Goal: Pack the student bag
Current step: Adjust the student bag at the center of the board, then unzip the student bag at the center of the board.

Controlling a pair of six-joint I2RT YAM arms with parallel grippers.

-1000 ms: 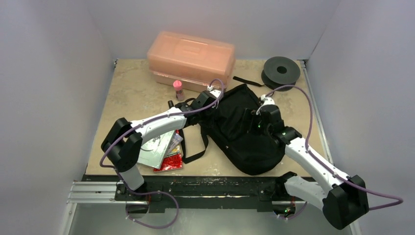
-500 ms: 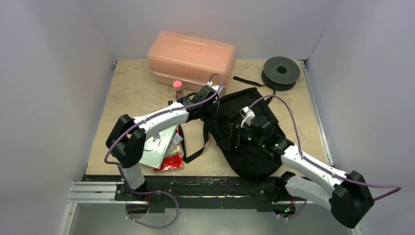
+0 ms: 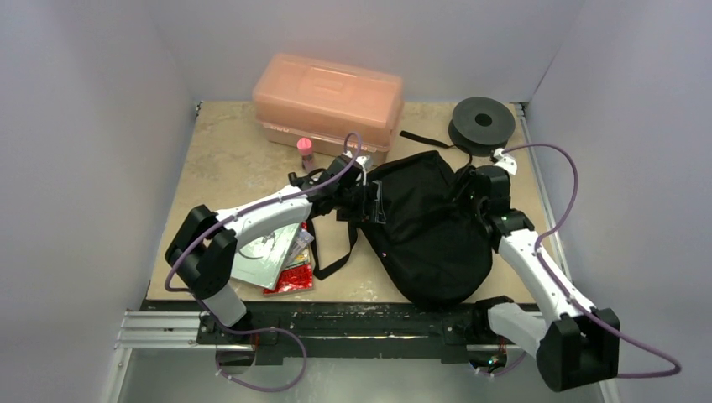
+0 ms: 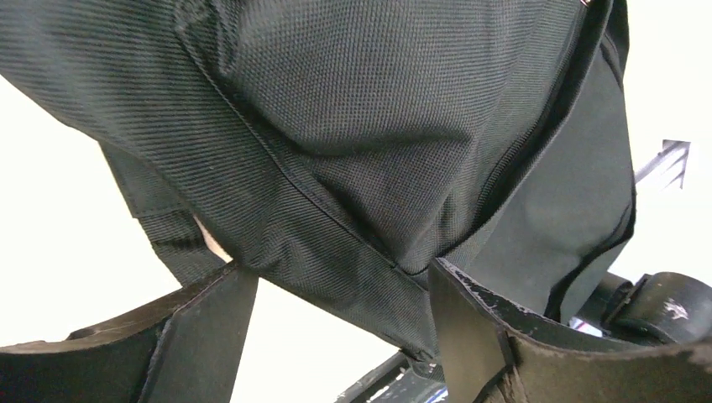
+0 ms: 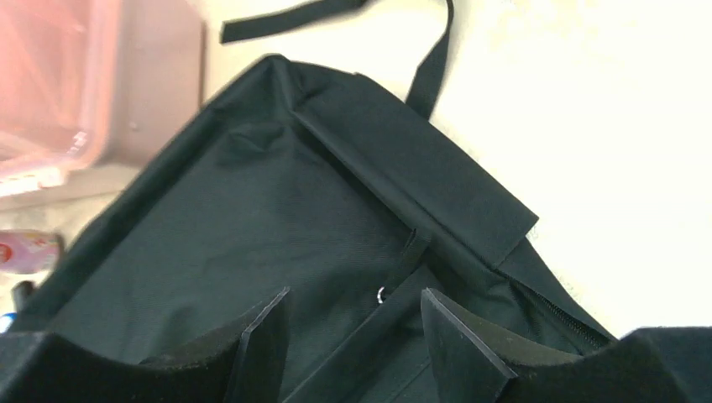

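Beige stone-look table (image 3: 218,159) between white walls, with the student bag (image 3: 428,231) slumped at its middle right, just in front of an orange-pink box (image 3: 327,96) and a black spool (image 3: 481,122). The left gripper (image 4: 336,285) is spread wide with a fold of the bag's woven fabric between its fingers, unclamped, and the right gripper (image 5: 348,306) hovers wide open and empty over the bag near a zip. The bag looks light, limp and prone to sag, so a seam, strap or zip edge seems the surest hold.
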